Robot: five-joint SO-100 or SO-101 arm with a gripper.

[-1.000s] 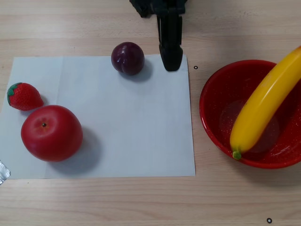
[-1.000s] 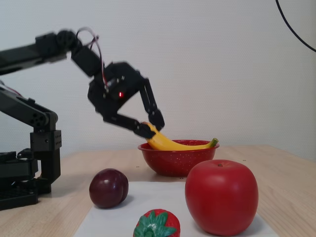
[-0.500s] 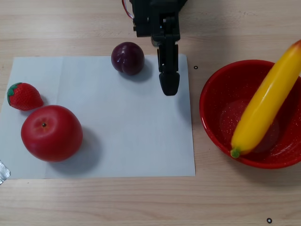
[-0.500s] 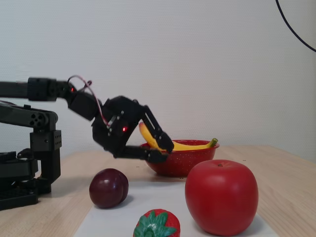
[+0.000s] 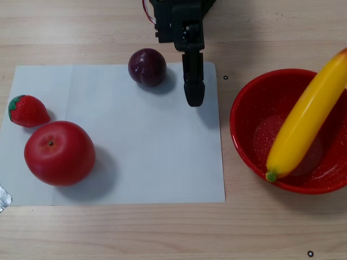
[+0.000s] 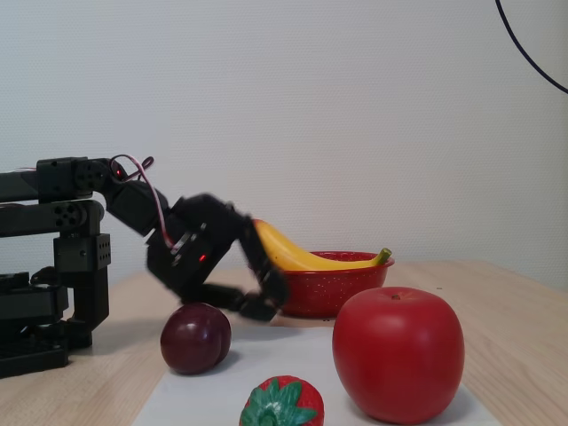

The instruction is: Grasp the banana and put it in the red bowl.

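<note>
Wooden worktop point(image 5: 108, 233) with a white paper sheet point(image 5: 146, 151) on it, plain white wall behind. I see the end effector point(image 5: 194, 100) low over the sheet's top right corner, just right of the plum point(image 5: 147, 67), holding nothing. From the fixed view its fingers stand a little apart, tips near each other point(image 6: 266, 297); the shot is blurred, so I can't rate the gap finely. Banana point(image 5: 305, 116) lies in the bowl point(image 5: 244, 146) on the right, well apart from the end effector: glossy yellow, green stem tip on the near rim, reddish end sticking out past the far rim. Apple point(image 5: 59, 153) and strawberry point(image 5: 27, 110) sit at the sheet's left.
</note>
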